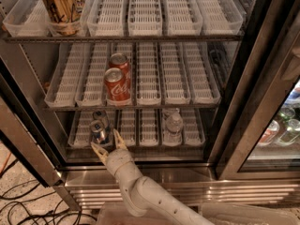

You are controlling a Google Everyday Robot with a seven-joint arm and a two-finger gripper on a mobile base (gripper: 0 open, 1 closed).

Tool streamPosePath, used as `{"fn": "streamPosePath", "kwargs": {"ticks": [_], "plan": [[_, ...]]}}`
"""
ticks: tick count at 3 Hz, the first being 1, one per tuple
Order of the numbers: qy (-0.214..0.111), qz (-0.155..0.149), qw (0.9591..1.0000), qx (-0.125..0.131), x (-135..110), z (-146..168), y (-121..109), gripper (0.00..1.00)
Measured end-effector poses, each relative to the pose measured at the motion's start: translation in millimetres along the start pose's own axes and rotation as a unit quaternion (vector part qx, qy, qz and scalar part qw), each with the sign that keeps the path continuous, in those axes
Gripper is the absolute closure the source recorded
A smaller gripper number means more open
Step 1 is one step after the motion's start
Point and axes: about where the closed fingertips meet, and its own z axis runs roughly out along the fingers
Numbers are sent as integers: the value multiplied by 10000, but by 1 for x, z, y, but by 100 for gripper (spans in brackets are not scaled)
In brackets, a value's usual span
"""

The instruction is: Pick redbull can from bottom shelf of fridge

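The fridge [140,175] stands open with three wire racks. On the bottom shelf [140,144] two slim blue-and-silver redbull cans stand in one lane at the left: the front one [98,131] and one behind it [101,116]. My gripper [107,141] is at the shelf's front edge, just right of and below the front can. Its two pale fingers are spread apart and hold nothing. The white arm runs down to the lower middle of the view.
A clear water bottle [174,124] stands on the bottom shelf to the right. Two red cola cans [116,86] are on the middle shelf, a big gold can [62,3] on the top one. The glass door [262,107] is at the right, cables [28,210] on the floor at left.
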Motion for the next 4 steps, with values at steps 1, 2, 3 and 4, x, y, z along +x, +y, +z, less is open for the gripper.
{"fn": "streamPosePath", "kwargs": {"ticks": [1, 2, 3, 4], "plan": [[0, 0, 10000, 0, 0, 0, 0, 17], [0, 0, 10000, 0, 0, 0, 0, 34], [1, -2, 10000, -4, 0, 0, 0, 48], [23, 4, 10000, -57, 2, 4, 2, 42]]}}
